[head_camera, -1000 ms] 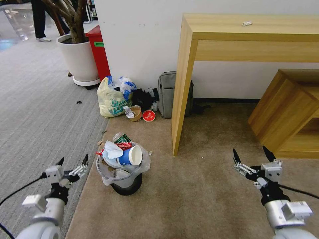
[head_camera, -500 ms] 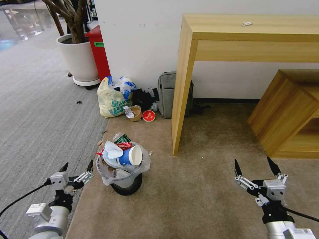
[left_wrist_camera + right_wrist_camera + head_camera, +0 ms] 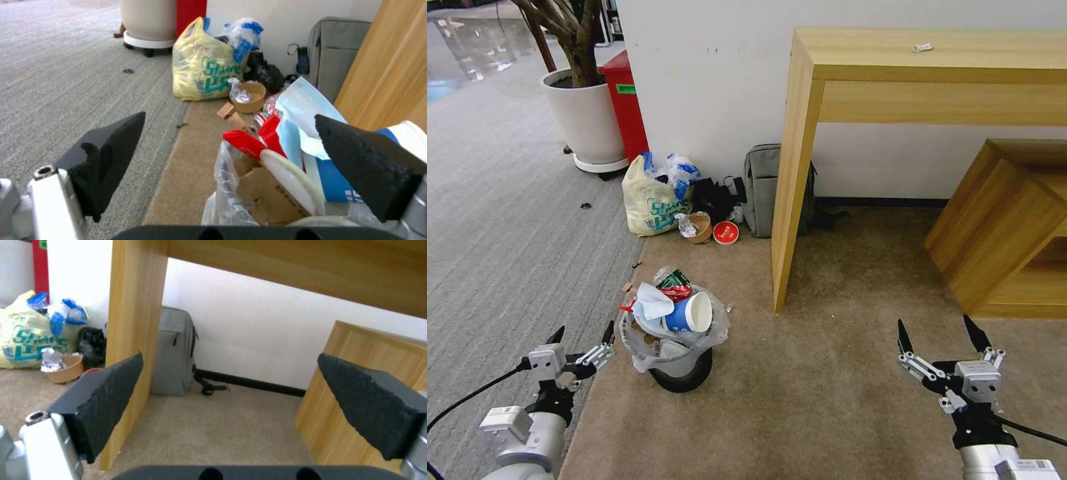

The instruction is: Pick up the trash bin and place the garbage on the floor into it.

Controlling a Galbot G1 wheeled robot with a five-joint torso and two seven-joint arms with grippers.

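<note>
One trash bin (image 3: 675, 363) stands on the beige floor (image 3: 827, 400), heaped with garbage (image 3: 670, 303) incl. one blue cup (image 3: 688, 312). Left gripper (image 3: 582, 337) hangs released just beside the bin; right gripper (image 3: 937, 332) released, well apart.

- small round black trash bin (image 3: 680, 377) with crinkly clear plastic liner, upright on beige short-pile carpet floor (image 3: 827, 400), heaped with litter
- blue paper cup (image 3: 688, 313) on top, lying on its side
- left pincer (image 3: 582, 332) just beside bin, fingers spread
- right pincer (image 3: 938, 332) well apart from it, over carpet, fingers spread
- tied yellowish shopping bag (image 3: 650, 198) by wall
</note>
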